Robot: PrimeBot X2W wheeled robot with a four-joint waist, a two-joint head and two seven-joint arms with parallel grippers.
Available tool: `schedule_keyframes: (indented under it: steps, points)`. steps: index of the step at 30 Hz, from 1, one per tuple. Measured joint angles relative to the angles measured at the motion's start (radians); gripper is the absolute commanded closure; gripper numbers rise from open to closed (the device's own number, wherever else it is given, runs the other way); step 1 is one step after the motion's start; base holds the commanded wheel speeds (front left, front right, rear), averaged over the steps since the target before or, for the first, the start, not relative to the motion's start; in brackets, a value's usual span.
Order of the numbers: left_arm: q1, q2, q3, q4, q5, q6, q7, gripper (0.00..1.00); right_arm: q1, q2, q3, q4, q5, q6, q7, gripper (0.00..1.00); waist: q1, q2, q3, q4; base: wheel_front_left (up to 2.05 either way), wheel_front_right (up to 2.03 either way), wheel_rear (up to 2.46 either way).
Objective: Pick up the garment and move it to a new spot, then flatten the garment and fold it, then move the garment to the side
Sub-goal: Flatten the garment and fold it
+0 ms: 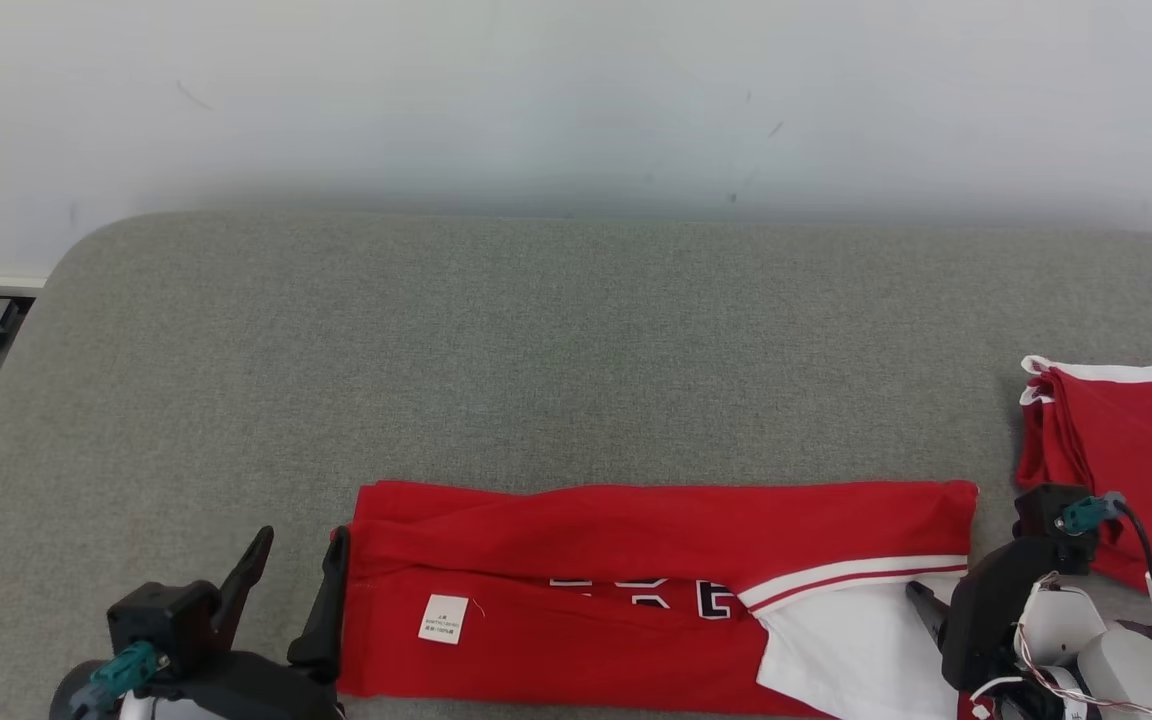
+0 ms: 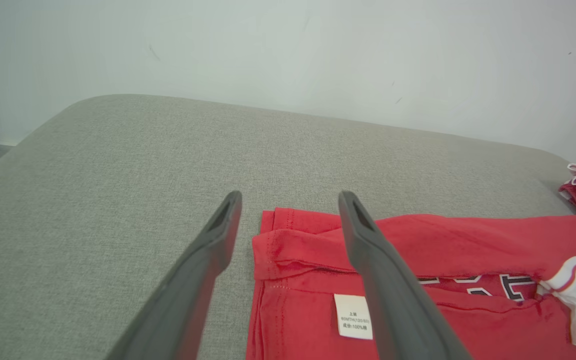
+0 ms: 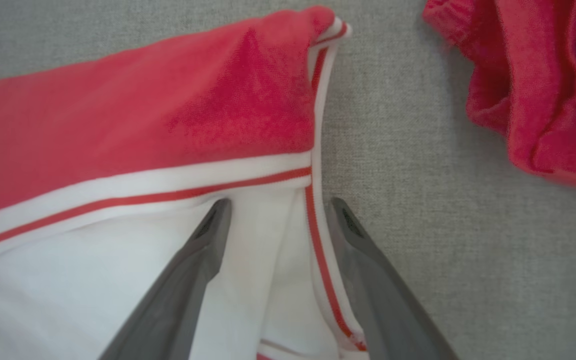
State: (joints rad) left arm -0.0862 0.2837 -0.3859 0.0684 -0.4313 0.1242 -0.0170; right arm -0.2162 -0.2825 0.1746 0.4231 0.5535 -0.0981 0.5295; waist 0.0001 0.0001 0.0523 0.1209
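Left gripper (image 2: 290, 196) and right gripper (image 3: 278, 205) released, each straddling one end edge of the half-folded shirt (image 1: 636, 530), apparently placed to pinch for the next fold.

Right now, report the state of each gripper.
Left gripper: open, holding nothing, at the garment's left edge.
Right gripper: open, holding nothing, over the garment's white end.

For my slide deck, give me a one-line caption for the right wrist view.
Open right gripper astride the white-trimmed edge of the folded red garment on a grey surface, another red cloth alongside.
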Motion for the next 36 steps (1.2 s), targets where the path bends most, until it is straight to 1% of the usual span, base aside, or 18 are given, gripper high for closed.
schedule_keyframes:
  steps: [4,5,6,7,8,10,11,12,14,15,16,18,25,28,36]
  points:
    - [-0.003,-0.002,-0.002,0.000,0.000,0.000,0.007,0.00,-0.016,0.021,-0.005,0.026,0.015,0.000,0.021,0.00,0.0000,0.0000,0.006,0.006,0.00,0.00,0.00]
    - [-0.003,-0.002,-0.002,0.000,0.000,0.000,0.007,0.00,-0.020,0.022,-0.008,0.030,0.021,-0.005,0.026,0.02,0.0000,0.0000,0.006,0.007,0.00,0.00,0.00]
    - [-0.003,-0.002,-0.002,0.000,0.000,0.000,0.007,0.00,-0.021,0.023,-0.012,0.035,0.023,-0.007,0.027,0.07,0.0000,-0.0001,0.007,0.008,0.00,0.00,0.00]
    - [-0.003,-0.003,-0.002,0.000,0.000,0.000,0.008,0.00,-0.021,0.023,-0.015,0.039,0.027,-0.007,0.029,0.15,0.0000,0.0000,0.008,0.009,0.00,0.00,0.00]
    - [-0.003,-0.003,-0.002,0.000,0.000,0.000,0.008,0.00,-0.023,0.023,-0.018,0.045,0.028,-0.008,0.035,0.31,0.0000,-0.0001,0.009,0.010,0.00,0.00,0.00]
    - [-0.003,-0.003,-0.001,0.000,0.000,0.000,0.008,0.00,-0.035,0.022,-0.021,0.059,0.029,-0.008,0.043,0.31,0.0000,0.0000,0.010,0.012,0.00,0.00,0.00]
    - [-0.004,-0.003,-0.001,-0.001,0.000,0.000,0.010,0.00,-0.039,0.022,-0.023,0.062,0.029,-0.009,0.044,0.33,0.0000,-0.0001,0.011,0.013,0.00,0.00,0.00]
    - [-0.004,-0.003,0.000,-0.001,0.000,0.000,0.013,0.00,-0.040,0.022,-0.026,0.064,0.030,-0.009,0.046,0.50,0.0000,0.0000,0.011,0.013,0.00,0.00,0.00]
    - [-0.004,-0.003,0.001,-0.001,0.000,0.000,0.017,0.00,-0.042,0.022,-0.030,0.069,0.033,-0.009,0.052,0.58,0.0000,0.0000,0.012,0.014,0.00,0.00,0.00]
    - [-0.004,-0.003,0.002,-0.001,0.000,0.000,0.017,0.00,-0.043,0.022,-0.031,0.072,0.035,-0.009,0.053,0.68,0.0000,0.0000,0.013,0.015,0.00,0.00,0.00]
    - [-0.004,-0.003,0.002,-0.001,0.000,0.000,0.017,0.00,-0.045,0.023,-0.031,0.075,0.035,-0.009,0.053,0.73,0.0000,-0.0001,0.013,0.015,0.00,0.00,0.00]
    - [-0.004,-0.003,0.003,-0.001,0.000,0.000,0.018,0.00,-0.051,0.026,-0.031,0.083,0.035,-0.009,0.056,1.00,0.0000,-0.0001,0.014,0.015,0.00,0.00,0.00]
    - [-0.004,-0.003,0.007,-0.001,0.000,0.000,0.025,0.00,-0.059,0.029,-0.036,0.082,0.035,-0.009,0.055,1.00,0.0000,-0.0001,0.013,0.014,0.00,0.00,0.00]
    - [-0.003,-0.007,0.007,0.000,0.000,0.000,0.025,0.00,-0.057,0.024,-0.047,0.062,0.036,-0.010,0.052,1.00,0.0000,0.0000,0.010,0.013,0.00,0.00,0.00]
    - [0.001,-0.009,0.015,0.005,0.000,0.000,0.025,0.00,-0.033,-0.042,-0.060,-0.051,0.029,-0.012,0.052,1.00,0.0000,0.0000,-0.005,0.005,0.00,0.00,0.00]
